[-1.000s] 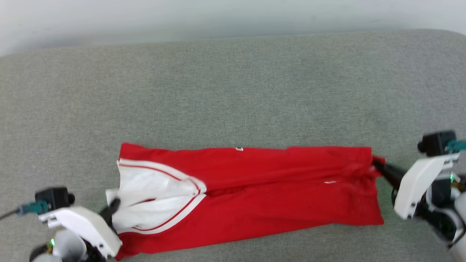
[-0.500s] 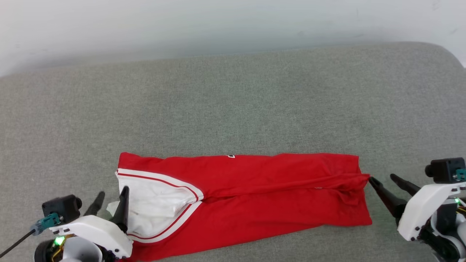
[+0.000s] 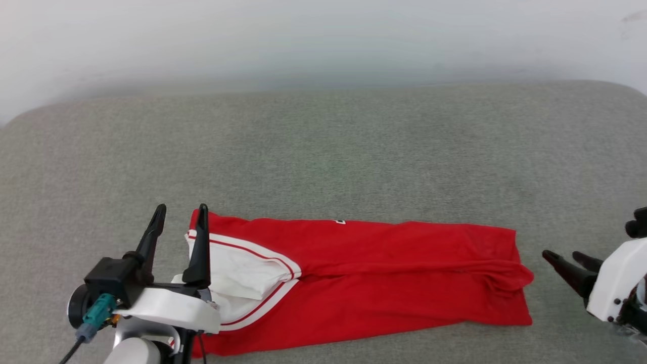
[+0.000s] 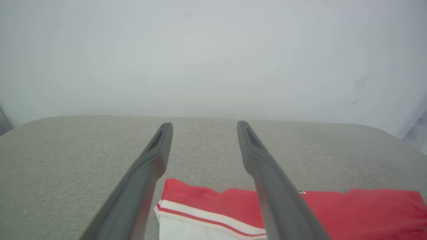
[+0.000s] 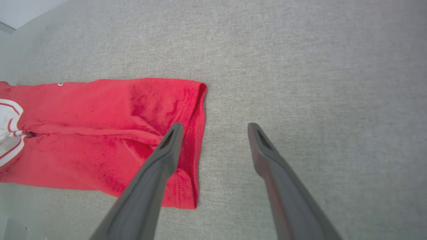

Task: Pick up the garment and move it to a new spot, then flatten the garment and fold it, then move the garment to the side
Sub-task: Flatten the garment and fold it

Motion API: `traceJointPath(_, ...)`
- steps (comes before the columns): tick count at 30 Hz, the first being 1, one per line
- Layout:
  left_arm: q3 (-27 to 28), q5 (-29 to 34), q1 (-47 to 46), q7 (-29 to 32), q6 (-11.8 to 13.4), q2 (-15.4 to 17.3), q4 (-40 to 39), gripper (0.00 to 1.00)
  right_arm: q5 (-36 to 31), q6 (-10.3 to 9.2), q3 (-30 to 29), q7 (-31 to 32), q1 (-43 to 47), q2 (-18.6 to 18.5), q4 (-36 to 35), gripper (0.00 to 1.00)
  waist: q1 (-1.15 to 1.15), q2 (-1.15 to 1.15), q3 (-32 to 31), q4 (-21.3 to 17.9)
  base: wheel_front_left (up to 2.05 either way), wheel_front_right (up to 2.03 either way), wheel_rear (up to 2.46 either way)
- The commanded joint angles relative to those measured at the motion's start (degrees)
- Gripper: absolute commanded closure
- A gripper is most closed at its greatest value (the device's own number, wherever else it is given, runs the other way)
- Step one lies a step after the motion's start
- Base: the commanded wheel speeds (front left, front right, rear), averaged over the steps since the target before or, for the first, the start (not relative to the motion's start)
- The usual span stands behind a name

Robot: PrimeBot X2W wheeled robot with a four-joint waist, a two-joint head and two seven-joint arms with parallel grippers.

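The garment [image 3: 384, 273] lies folded into a long red strip on the grey cushion, its white sleeves with red-white trim at the left end. My left gripper [image 3: 182, 208] is open, raised over that left end, its right finger above the trim and nothing between the fingers. In the left wrist view the garment [image 4: 350, 210] shows low, below the left gripper [image 4: 202, 126]. My right gripper [image 3: 562, 255] stands open just off the garment's right end, apart from the cloth. The right wrist view has the garment [image 5: 100, 130] on the left and the right gripper [image 5: 213, 126] over its edge.
The grey cushion [image 3: 323, 151] stretches wide behind and on both sides of the garment. A pale wall [image 3: 323, 40] runs along its far edge. The cushion's rounded corners show at the far left and far right.
Both grippers have opened and let go of the garment's ends. The left gripper has risen above the sleeve end; the right has drawn back to the right. The camera has tilted.
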Motion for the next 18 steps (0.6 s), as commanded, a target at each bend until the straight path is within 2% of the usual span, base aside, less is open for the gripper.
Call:
traceJointPath(1, -0.5, 0.9, -0.4, -0.5, 0.2, -0.6, -0.9, 0.00, 0.0, -0.04, -0.5, 1.2, 0.5, 1.5, -0.4, 0.00, 0.01, 0.00, 0.8, 1.3, 0.00, 0.00, 0.00)
traceJointPath(8, -2.7, 4.3, -1.4, -0.8, 0.1, -1.2, -2.7, 0.00, -0.5, -0.04, -1.4, 5.4, -0.2, 6.3, 3.4, 0.00, 0.01, 0.00, 3.6, 4.8, 0.00, 0.00, 0.00)
traceJointPath(15, -3.7, 5.3, -2.2, -0.9, 0.3, -1.4, -1.9, 0.00, 2.3, -0.02, 2.4, 10.7, 0.9, 11.0, 9.1, 0.00, 0.01, 0.00, 4.5, 5.8, 0.00, 0.00, 0.00)
traceJointPath(17, -3.8, 5.3, -2.0, -0.9, 0.3, -1.4, -1.8, 0.00, 2.9, -0.01, 3.4, 11.6, 0.8, 11.7, 9.7, 0.73, 0.01, 0.00, 4.5, 5.6, 0.00, 0.00, 0.00)
traceJointPath(18, -3.8, 5.3, -2.0, -0.9, 0.3, -1.5, -1.7, 0.00, 3.4, -0.01, 3.7, 12.0, 0.6, 12.0, 9.8, 1.00, 0.01, 0.00, 4.5, 5.6, 0.00, 0.00, 0.00)
